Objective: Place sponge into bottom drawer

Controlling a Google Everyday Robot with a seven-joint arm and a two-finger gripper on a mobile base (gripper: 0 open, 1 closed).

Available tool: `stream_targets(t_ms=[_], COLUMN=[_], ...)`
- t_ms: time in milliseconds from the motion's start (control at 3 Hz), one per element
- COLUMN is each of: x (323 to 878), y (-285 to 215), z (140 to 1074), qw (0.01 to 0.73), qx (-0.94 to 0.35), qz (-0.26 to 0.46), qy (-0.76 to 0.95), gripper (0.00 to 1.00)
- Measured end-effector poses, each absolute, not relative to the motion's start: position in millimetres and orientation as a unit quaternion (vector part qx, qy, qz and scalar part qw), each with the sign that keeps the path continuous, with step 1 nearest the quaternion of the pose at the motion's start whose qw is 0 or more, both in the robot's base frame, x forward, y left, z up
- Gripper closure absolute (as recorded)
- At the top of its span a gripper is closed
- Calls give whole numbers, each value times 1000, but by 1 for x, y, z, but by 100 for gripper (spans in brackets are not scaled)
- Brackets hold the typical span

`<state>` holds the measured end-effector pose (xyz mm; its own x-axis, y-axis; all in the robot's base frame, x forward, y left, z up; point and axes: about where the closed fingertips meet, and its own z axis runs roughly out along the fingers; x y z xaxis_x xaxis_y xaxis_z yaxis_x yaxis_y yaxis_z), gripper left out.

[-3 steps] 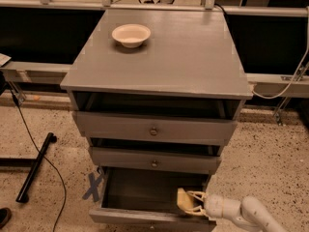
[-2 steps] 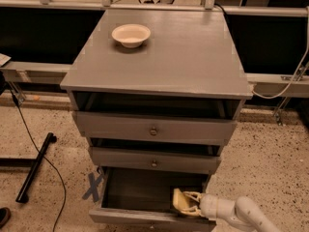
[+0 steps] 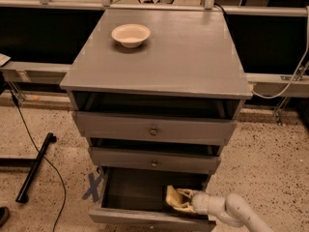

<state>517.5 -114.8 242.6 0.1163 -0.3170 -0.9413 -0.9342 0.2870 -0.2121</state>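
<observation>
The bottom drawer (image 3: 135,193) of the grey cabinet stands pulled open, its inside dark. My gripper (image 3: 181,200) reaches in from the lower right on a white arm and is shut on the pale yellow sponge (image 3: 173,197). The sponge hangs inside the drawer's right part, low over the drawer floor; I cannot tell whether it touches it.
A cream-white bowl (image 3: 130,35) sits on the cabinet top (image 3: 193,57) at the back left. Two upper drawers with round knobs (image 3: 153,131) are slightly open. A black cable and a dark bar (image 3: 34,166) lie on the speckled floor at the left.
My gripper has moved a little to the left with the sponge, deeper over the open bottom drawer. The cabinet and bowl have not moved.
</observation>
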Motion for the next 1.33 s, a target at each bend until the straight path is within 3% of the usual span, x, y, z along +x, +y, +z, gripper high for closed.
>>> stream_targets(t_ms=[333,667,1333], x=[526,535,541], y=[-105,-103,-104], z=[237,238,243], qw=[535,543,547], qx=[-519,-508,-504], qz=[293,295,295], qy=[598,600,601], gripper=[100,82,36])
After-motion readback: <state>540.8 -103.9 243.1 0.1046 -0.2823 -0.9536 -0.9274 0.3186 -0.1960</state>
